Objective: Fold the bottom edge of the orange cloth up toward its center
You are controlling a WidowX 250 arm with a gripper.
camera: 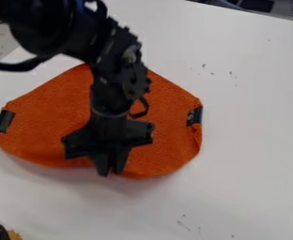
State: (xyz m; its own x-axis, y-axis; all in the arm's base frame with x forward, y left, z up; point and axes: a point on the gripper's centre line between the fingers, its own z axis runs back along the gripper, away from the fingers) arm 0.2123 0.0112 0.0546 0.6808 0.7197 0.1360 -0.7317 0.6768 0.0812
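Orange cloth [168, 140] laid on white bench [256, 117], wider margin at right.
End effector [110, 172] found nearly closed at cloth's lower edge; grip cannot be confirmed.

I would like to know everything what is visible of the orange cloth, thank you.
The orange cloth looks like soft, finely textured fabric. It lies spread on the white table, its outline uneven, with a rounded lower edge. A dark patch sits at its left end and another at its right. The gripper is at its lower edge, covering its middle; whether it grips the cloth is unclear.
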